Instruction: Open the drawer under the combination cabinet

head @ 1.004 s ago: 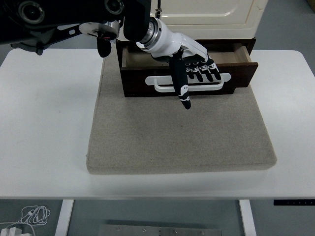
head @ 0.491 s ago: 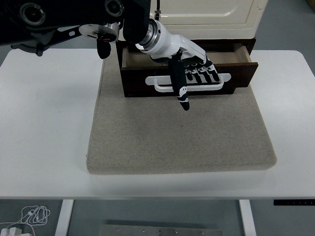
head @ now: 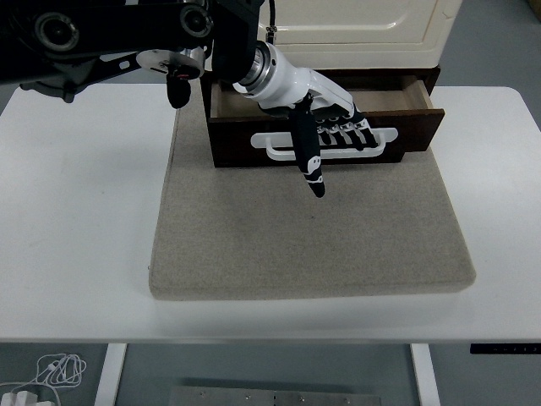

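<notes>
The cream combination cabinet (head: 363, 21) stands at the back of the table, with a dark wooden drawer (head: 232, 139) beneath it. The drawer is pulled partway out, and its bare inside shows behind the front panel. A white bar handle (head: 385, 136) runs across the drawer front. My left hand (head: 335, 139) reaches in from the upper left. Its four fingers (head: 351, 128) are open and straight at the handle, and its thumb (head: 311, 165) points down in front of the panel. The right arm is out of the picture.
Cabinet and drawer sit on a thick grey felt mat (head: 304, 241) on the white table (head: 76, 211). My left arm's black upper links (head: 110, 34) span the top left. A white cable (head: 52, 370) lies on the floor at bottom left.
My left hand has shifted slightly left along the handle and its wrist has sunk a little. The drawer front stands almost where it was.
</notes>
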### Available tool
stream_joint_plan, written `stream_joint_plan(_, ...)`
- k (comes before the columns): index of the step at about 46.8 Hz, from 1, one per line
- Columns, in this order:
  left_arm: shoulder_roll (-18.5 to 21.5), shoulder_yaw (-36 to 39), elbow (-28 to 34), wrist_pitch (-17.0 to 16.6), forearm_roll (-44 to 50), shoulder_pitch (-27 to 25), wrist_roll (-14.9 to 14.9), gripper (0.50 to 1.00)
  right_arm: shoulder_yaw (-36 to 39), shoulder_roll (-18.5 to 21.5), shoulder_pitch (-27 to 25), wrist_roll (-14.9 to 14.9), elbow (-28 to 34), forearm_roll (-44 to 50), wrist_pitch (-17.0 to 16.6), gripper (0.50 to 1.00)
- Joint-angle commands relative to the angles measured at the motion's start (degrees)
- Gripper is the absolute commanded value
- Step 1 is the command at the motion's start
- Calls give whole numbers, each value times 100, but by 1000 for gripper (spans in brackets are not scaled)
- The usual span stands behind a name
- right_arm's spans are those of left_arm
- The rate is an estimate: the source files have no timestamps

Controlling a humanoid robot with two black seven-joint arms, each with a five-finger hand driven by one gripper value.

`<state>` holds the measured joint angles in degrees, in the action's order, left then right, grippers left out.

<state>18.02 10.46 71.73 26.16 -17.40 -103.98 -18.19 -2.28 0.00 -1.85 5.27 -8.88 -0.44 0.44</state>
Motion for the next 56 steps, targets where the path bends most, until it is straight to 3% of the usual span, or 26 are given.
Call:
stream_joint_plan(1, 9, 0, 8, 29, 0, 1, 0, 1000, 0, 0, 0, 0, 0, 0, 0, 928)
stream_joint_plan(39, 79, -123, 52, 337, 88, -8, 17, 1000, 0, 0, 0, 0, 0, 0, 0, 928)
stream_joint_plan(56, 246, -1072, 17, 363, 70, 1, 114, 1000, 0, 0, 0, 0, 0, 0, 0, 928)
